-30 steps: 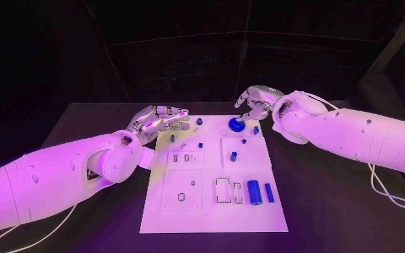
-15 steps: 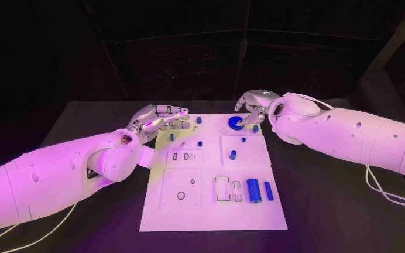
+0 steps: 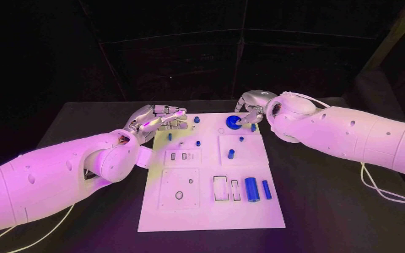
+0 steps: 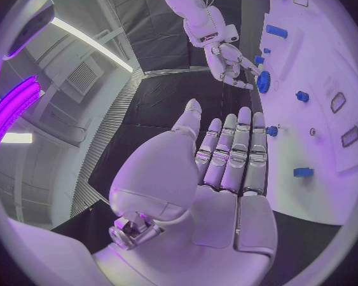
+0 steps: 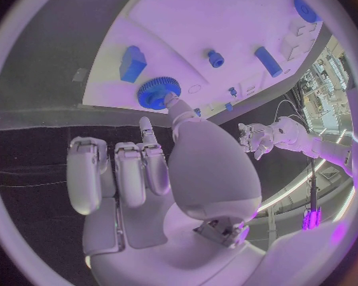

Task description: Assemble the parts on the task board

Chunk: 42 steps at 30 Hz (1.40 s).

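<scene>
The white task board (image 3: 211,212) lies in the middle of the black table. A blue gear (image 3: 232,122) sits at its far edge. My right hand (image 3: 250,108) reaches down onto the gear, with the thumb tip on the rim and a finger close beside it. The right wrist view shows the thumb touching the gear (image 5: 157,91). My left hand (image 3: 160,118) hovers at the board's far left corner, its fingers straight and apart (image 4: 230,152), holding nothing. A large blue cylinder (image 3: 250,189) and a blue bar (image 3: 266,189) lie near the board's right edge.
Small blue pegs stand on the board's far half, one (image 3: 230,154) mid-board and another (image 3: 196,119) near my left hand. Rectangular slots (image 3: 221,187) sit beside the cylinder. A blue block (image 5: 131,63) lies near the gear. Black table surrounds the board.
My right hand has come down and slightly left onto the gear, which has stayed in place. My left hand has not moved. The camera shifted a little.
</scene>
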{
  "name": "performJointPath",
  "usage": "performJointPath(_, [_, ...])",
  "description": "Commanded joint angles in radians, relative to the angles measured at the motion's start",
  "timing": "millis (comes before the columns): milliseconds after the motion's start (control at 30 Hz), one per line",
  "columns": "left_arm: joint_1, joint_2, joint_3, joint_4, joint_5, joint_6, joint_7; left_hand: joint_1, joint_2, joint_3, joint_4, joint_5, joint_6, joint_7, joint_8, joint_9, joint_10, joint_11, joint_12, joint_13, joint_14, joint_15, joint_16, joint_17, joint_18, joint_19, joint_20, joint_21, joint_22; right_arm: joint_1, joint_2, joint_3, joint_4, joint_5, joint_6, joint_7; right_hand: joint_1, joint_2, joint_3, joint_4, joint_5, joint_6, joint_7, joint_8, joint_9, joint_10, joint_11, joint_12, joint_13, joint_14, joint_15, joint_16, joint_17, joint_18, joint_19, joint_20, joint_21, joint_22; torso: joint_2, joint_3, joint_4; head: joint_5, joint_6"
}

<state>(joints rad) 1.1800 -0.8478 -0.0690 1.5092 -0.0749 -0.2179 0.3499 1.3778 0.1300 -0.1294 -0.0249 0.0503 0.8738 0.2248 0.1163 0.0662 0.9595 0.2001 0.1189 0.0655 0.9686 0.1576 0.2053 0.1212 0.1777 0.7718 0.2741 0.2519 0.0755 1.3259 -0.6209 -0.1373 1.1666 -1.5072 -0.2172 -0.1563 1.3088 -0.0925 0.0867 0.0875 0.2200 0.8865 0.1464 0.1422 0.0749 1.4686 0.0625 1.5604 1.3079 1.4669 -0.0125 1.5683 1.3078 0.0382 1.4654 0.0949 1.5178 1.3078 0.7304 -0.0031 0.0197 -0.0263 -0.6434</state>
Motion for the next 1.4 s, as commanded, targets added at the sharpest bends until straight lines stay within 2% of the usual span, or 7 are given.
performJointPath(33, [0.001, 0.002, 0.001, 0.000, 0.001, 0.013, -0.008, 0.001, 0.011, -0.001, -0.001, -0.002, -0.007, 0.040, -0.004, -0.001, -0.001, 0.008, -0.004, 0.000, 0.001, 0.008, -0.005, 0.002, 0.005, 0.007, 0.003, -0.007, -0.002, 0.000, 0.005, 0.000, -0.006, 0.020, 0.023, 0.009, -0.001, 0.016, 0.003, 0.006, 0.003, 0.015, -0.004, 0.006, 0.002, 0.097, -0.001, 0.005, 0.255, 0.104, 0.002, 0.002, 0.263, -0.011, 0.050, 0.002, 0.004, 0.123, 0.001, -0.0003, 0.0010, 0.003, -0.002])
performJointPath(233, [0.001, 0.003, 0.000, -0.001, 0.001, 0.013, -0.009, 0.002, 0.013, -0.001, -0.001, -0.002, -0.007, 0.040, -0.004, -0.001, -0.001, 0.008, -0.004, 0.000, 0.001, 0.008, -0.005, 0.002, 0.005, 0.007, 0.003, -0.007, -0.002, -0.004, 0.012, 0.000, -0.015, 0.028, 0.043, 0.014, -0.002, 0.019, 0.003, 0.006, 0.002, 0.018, -0.006, 0.006, 0.001, 0.097, -0.003, 0.005, 0.255, 0.104, 0.000, 0.002, 0.263, -0.011, 0.050, 0.000, 0.004, 0.123, 0.000, 0.0002, -0.0004, 0.004, -0.003])
performJointPath(400, [0.001, 0.004, 0.000, -0.001, 0.001, 0.013, -0.010, 0.002, 0.013, -0.001, -0.001, -0.002, -0.007, 0.040, -0.004, -0.001, -0.001, 0.008, -0.004, 0.000, 0.001, 0.008, -0.005, 0.002, 0.005, 0.007, 0.003, -0.007, -0.002, -0.007, 0.016, 0.000, -0.018, 0.031, 0.058, 0.016, -0.004, 0.020, 0.003, 0.006, 0.000, 0.018, -0.006, 0.004, 0.001, 0.098, -0.004, 0.006, 0.256, 0.104, -0.001, 0.002, 0.263, -0.011, 0.051, -0.001, 0.005, 0.124, 0.000, -0.0005, -0.0003, -0.005, -0.005])
performJointPath(567, [0.001, 0.004, 0.000, -0.003, 0.001, 0.014, -0.010, 0.003, 0.014, 0.000, -0.002, -0.002, -0.007, 0.040, -0.004, 0.000, -0.001, 0.008, -0.005, 0.000, 0.001, 0.008, -0.006, 0.002, 0.005, 0.007, 0.003, -0.008, -0.002, -0.009, 0.020, 0.000, -0.019, 0.033, 0.061, 0.016, -0.007, 0.020, -0.001, 0.004, -0.006, 0.006, -0.005, -0.007, -0.004, 0.097, -0.004, 0.004, 0.254, 0.104, -0.002, 0.002, 0.263, -0.011, 0.050, -0.004, 0.005, 0.124, 0.000, 0.0008, -0.0002, 0.002, -0.009])
performJointPath(867, [0.001, 0.005, 0.000, -0.005, 0.001, 0.015, -0.012, 0.003, 0.014, 0.000, -0.002, -0.002, -0.007, 0.040, -0.004, 0.000, -0.001, 0.008, -0.005, 0.000, 0.001, 0.008, -0.006, 0.002, 0.005, 0.007, 0.003, -0.008, -0.002, -0.010, 0.024, 0.000, -0.021, 0.036, 0.047, 0.006, -0.024, 0.018, -0.014, 0.008, -0.024, -0.024, 0.007, -0.031, -0.008, 0.094, 0.005, 0.001, 0.249, 0.104, 0.006, 0.002, 0.263, -0.011, 0.049, 0.002, 0.005, 0.124, 0.000, 0.0003, -0.0004, 0.007, -0.012])
performJointPath(1400, [0.001, 0.006, -0.001, -0.007, 0.001, 0.019, -0.017, 0.003, 0.014, 0.000, -0.002, -0.002, -0.007, 0.040, -0.004, 0.000, -0.001, 0.008, -0.005, 0.000, 0.001, 0.008, -0.006, 0.002, 0.005, 0.007, 0.003, -0.008, -0.002, -0.011, 0.031, 0.000, -0.021, 0.036, 0.003, -0.012, -0.059, 0.029, -0.028, 0.035, -0.021, -0.013, 0.014, -0.030, -0.004, 0.093, 0.012, 0.000, 0.249, 0.104, 0.014, 0.002, 0.263, -0.011, 0.049, 0.010, 0.006, 0.126, 0.000, 0.0004, 0.0002, 0.008, -0.016])
